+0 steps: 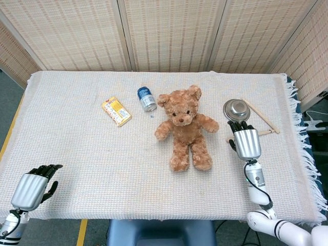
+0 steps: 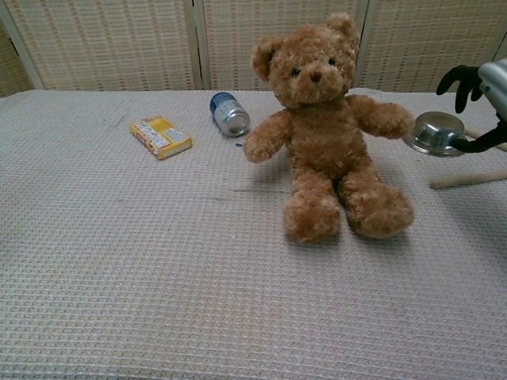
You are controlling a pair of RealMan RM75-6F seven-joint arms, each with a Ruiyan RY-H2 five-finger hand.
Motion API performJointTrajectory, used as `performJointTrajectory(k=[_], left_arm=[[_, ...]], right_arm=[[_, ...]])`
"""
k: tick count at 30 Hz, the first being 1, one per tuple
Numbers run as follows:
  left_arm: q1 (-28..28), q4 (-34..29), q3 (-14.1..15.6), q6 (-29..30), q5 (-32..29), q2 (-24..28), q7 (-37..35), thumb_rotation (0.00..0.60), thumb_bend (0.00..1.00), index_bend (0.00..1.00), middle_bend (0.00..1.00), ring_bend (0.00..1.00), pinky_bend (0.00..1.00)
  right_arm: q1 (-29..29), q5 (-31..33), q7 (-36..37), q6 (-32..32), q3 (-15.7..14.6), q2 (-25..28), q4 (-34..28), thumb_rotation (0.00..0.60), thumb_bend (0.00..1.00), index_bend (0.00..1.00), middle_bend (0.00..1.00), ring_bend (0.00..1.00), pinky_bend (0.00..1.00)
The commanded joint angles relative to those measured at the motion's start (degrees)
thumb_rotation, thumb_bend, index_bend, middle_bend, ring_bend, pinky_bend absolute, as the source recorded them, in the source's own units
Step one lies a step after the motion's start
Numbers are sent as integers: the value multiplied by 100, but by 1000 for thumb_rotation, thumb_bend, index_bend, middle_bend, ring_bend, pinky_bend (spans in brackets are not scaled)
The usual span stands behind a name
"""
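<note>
A brown teddy bear (image 1: 184,128) sits in the middle of the cloth-covered table, also plain in the chest view (image 2: 329,134). My right hand (image 1: 244,141) hovers to its right, fingers spread and holding nothing, just in front of a steel bowl (image 1: 236,108) and over one wooden stick (image 1: 266,132). In the chest view that hand (image 2: 483,91) enters at the right edge above the bowl (image 2: 438,132). My left hand (image 1: 33,187) hovers at the table's front left corner, fingers loosely bent, holding nothing.
A blue can (image 1: 147,99) lies on its side left of the bear's head, with a yellow box (image 1: 116,111) further left. A second wooden stick (image 1: 260,115) lies slanted right of the bowl. The fringed cloth edge (image 1: 302,148) hangs at the right.
</note>
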Motion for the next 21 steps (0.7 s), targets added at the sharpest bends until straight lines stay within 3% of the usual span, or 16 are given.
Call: performJointTrajectory(k=[1,21], left_arm=[[-1,2,-1,-3,-3,1,-6,600,438,268,346,356,556],[-4,-1,20,8,45,9,-19,600,440,268,346,356,556]], right_arm=[[137,68,113,-83,24,-147,209,600,66,326,461,358,567],[660,-21,1041,-47,-48,-853,1470,600,66,329,459,304,494]])
